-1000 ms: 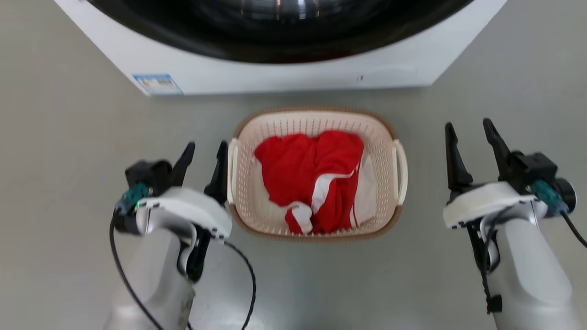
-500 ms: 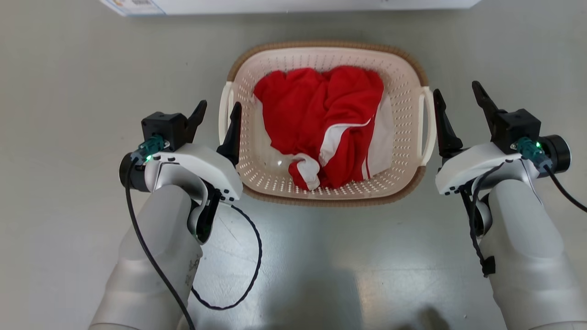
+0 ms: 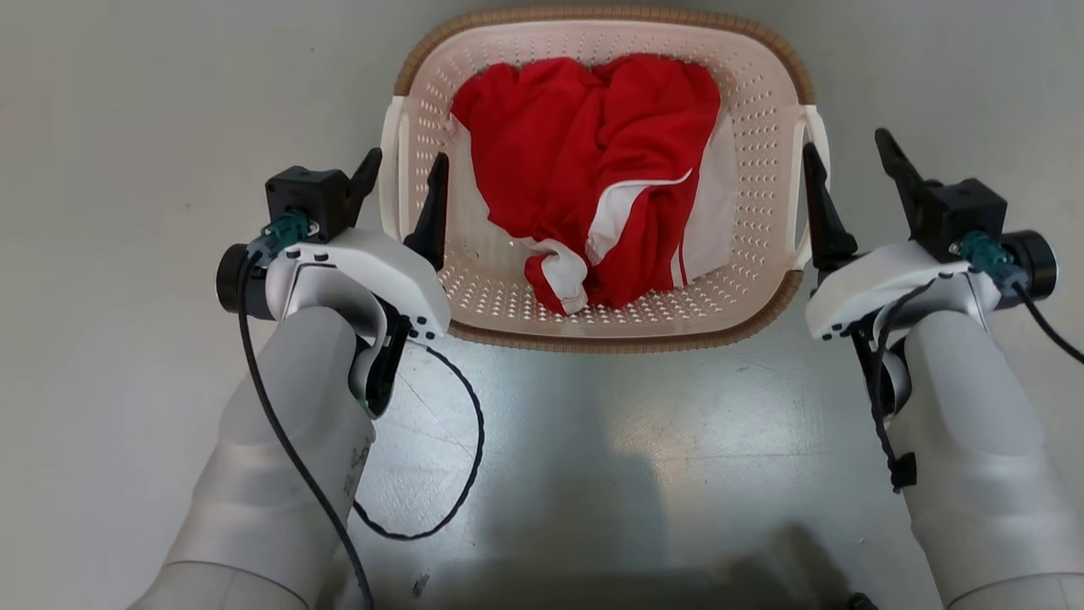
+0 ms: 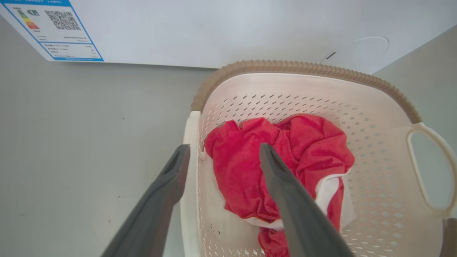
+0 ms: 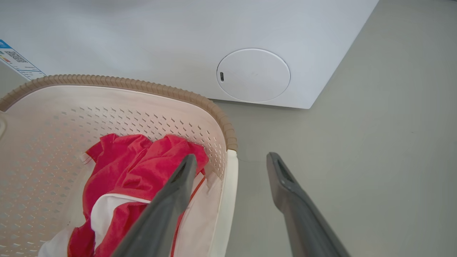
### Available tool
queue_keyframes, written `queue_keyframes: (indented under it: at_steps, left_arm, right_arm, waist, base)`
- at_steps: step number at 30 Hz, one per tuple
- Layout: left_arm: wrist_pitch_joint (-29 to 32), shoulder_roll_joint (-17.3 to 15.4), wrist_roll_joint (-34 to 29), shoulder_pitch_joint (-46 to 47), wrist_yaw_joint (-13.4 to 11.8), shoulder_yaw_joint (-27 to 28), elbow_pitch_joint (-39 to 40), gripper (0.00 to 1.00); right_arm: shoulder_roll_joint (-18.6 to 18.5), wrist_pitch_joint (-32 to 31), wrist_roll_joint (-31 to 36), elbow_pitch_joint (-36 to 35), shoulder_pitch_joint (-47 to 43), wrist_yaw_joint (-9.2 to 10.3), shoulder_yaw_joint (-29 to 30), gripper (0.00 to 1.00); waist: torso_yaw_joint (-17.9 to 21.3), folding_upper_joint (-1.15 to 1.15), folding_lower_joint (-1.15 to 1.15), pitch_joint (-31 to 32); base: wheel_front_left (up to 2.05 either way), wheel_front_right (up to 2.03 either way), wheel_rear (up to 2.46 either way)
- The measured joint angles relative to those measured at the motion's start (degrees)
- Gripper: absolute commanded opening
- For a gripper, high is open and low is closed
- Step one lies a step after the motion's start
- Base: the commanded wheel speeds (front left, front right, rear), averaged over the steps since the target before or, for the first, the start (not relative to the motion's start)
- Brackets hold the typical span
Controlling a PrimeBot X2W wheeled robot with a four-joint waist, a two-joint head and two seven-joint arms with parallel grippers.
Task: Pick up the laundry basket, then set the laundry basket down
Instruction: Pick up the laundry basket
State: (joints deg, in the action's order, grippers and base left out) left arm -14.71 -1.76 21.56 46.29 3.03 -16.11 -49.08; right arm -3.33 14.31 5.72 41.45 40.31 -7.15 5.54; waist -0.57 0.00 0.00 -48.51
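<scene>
Looking beyond both sets of fingertips, you find the white washer (image 5: pixel 142 43) standing on the grey floor (image 3: pixel 593 474). The laundry basket (image 3: pixel 627 343) sits on that floor between your two grippers, just short of the washer. A crumpled red and white garment (image 3: pixel 584 144) lies inside it.

Your left gripper (image 3: pixel 406 161) stands wide open astride the basket's left handle (image 3: pixel 389 186): one finger is outside the wall and the other is inside, above the garment. Your right gripper (image 3: pixel 845 144) is equally wide and straddles the right handle (image 3: pixel 820 127) the same way, with its outer finger over bare floor. You hold nothing in either one, and you cannot tell whether any finger touches the plastic.

Ahead of the right fingers there is a round cover (image 5: pixel 253 75) on the washer's front. Ahead and outward of the left fingers there is a blue-edged label (image 4: pixel 53 32).
</scene>
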Motion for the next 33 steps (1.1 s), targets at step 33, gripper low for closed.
queue_keyframes:
  at_steps: [33]
  left_arm:
    - [0.0,0.2,-2.9,10.5,-0.6,-1.7,-13.3,1.00]
  right_arm:
    - [-0.3,0.0,-6.4,14.1,9.4,0.00,-4.1,1.00]
  waist:
    - [0.6,0.00,0.00,-6.1]
  base:
    - [0.00,0.00,0.00]
